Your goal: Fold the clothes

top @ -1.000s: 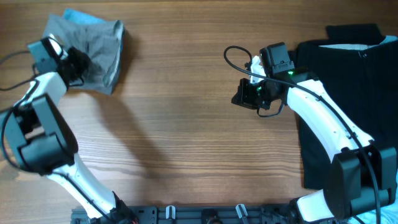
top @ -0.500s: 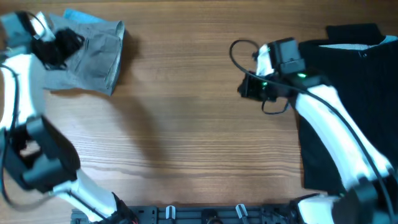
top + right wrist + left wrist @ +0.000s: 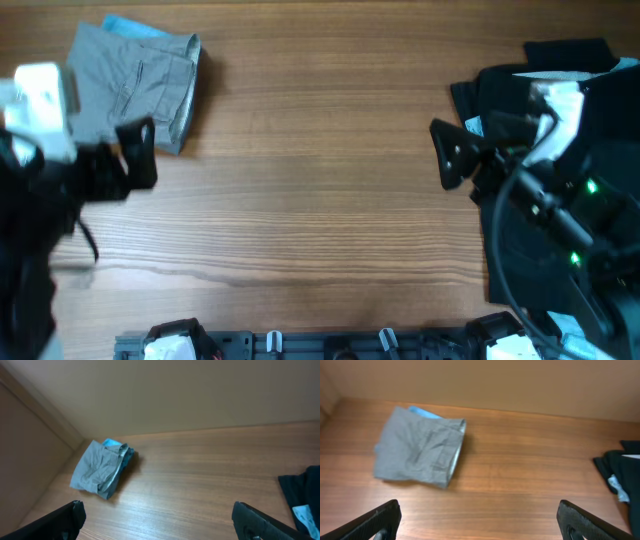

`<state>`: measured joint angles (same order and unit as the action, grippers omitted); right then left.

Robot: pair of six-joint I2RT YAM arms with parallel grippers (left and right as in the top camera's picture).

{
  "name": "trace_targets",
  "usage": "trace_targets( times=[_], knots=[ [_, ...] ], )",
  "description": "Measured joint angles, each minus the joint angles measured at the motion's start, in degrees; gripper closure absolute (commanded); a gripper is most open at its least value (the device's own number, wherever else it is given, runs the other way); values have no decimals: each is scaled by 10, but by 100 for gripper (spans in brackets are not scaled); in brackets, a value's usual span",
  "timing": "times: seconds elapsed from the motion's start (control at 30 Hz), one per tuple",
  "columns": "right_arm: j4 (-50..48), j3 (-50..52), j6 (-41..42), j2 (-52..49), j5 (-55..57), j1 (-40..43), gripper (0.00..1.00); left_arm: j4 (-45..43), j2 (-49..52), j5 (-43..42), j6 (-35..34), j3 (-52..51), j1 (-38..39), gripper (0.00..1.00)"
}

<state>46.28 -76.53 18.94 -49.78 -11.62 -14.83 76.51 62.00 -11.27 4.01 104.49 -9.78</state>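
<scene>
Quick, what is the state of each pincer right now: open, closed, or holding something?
Left pincer: open wide, holding nothing.
Right pincer: open wide, holding nothing.

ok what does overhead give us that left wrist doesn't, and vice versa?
Overhead only: the left arm, the right arm and the rail at the near edge. Left wrist only: the left gripper spread wide open, and the back wall. Both: the folded grey shorts lying on a light-blue garment, the black clothes at the right, bare table between.
</scene>
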Motion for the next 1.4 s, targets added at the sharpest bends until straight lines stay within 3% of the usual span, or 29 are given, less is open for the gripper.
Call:
trace_targets(
  times=[0.3, 0.7, 1.07, 1.4],
  knots=[
    [42, 0, 0, 6, 3, 0, 0, 5, -63, 29, 5, -1, 1, 0],
    [77, 0, 7, -24, 3, 0, 0, 5, -68, 30, 5, -1, 1, 0],
    [85, 0, 130, -33, 5, 0, 0, 5, -68, 31, 5, -1, 1, 0],
    [30, 0, 42, -33, 12, 0, 0, 6, -68, 31, 5, -1, 1, 0]
  ],
)
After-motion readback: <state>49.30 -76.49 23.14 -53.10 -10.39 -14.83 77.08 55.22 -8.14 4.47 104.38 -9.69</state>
